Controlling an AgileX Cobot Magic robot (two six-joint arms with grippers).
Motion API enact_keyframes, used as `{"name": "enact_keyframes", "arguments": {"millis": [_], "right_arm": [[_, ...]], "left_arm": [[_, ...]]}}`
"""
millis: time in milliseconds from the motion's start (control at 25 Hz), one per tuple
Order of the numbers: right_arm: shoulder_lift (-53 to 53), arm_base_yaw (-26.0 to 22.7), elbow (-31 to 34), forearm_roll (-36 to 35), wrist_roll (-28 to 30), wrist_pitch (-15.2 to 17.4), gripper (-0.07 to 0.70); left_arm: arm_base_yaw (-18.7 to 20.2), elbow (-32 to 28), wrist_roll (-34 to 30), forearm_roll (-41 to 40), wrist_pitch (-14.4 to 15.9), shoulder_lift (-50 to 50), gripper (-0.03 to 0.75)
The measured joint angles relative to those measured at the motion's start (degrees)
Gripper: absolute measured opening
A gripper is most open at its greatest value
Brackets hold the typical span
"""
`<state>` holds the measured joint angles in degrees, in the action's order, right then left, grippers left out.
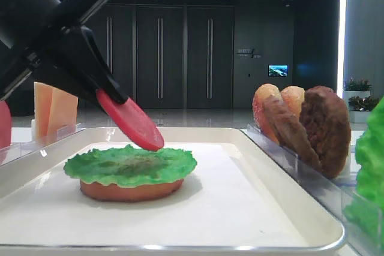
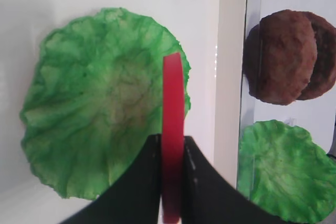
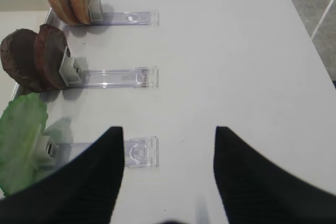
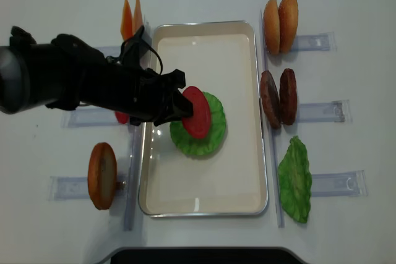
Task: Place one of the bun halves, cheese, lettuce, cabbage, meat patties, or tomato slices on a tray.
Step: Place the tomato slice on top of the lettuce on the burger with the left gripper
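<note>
My left gripper (image 2: 172,139) is shut on a pinkish-red tomato slice (image 2: 173,93), held on edge and tilted just above the lettuce (image 1: 131,165). That lettuce lies on a bun half (image 1: 129,191) in the cream-white tray (image 1: 252,208). From above, the left gripper (image 4: 176,106) reaches in from the left, with the tomato slice (image 4: 197,112) over the lettuce (image 4: 207,137) at the tray's (image 4: 204,209) middle. The right gripper (image 3: 168,129) hangs open over bare table, nothing between its fingers.
Clear racks flank the tray. On the right stand two bun halves (image 4: 279,24), two meat patties (image 4: 278,97) and a lettuce leaf (image 4: 296,178). On the left stand cheese slices (image 4: 131,17), a bun half (image 4: 102,174) and a partly hidden tomato slice (image 4: 122,117).
</note>
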<state>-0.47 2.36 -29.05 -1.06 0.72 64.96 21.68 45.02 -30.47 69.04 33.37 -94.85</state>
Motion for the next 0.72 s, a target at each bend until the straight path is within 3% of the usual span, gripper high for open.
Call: {"name": "enact_keyframes", "arguments": {"millis": [400, 720], "right_arm": [[0.00, 0.00, 0.00, 0.00, 0.00, 0.00, 0.370], [0.00, 0.00, 0.00, 0.00, 0.00, 0.00, 0.370]], "left_arm": [[0.00, 0.00, -1.52, 0.77, -1.49, -0.74, 0.051], [0.00, 0.00, -9.83, 9.06, -1.05, -3.66, 0.051]]}}
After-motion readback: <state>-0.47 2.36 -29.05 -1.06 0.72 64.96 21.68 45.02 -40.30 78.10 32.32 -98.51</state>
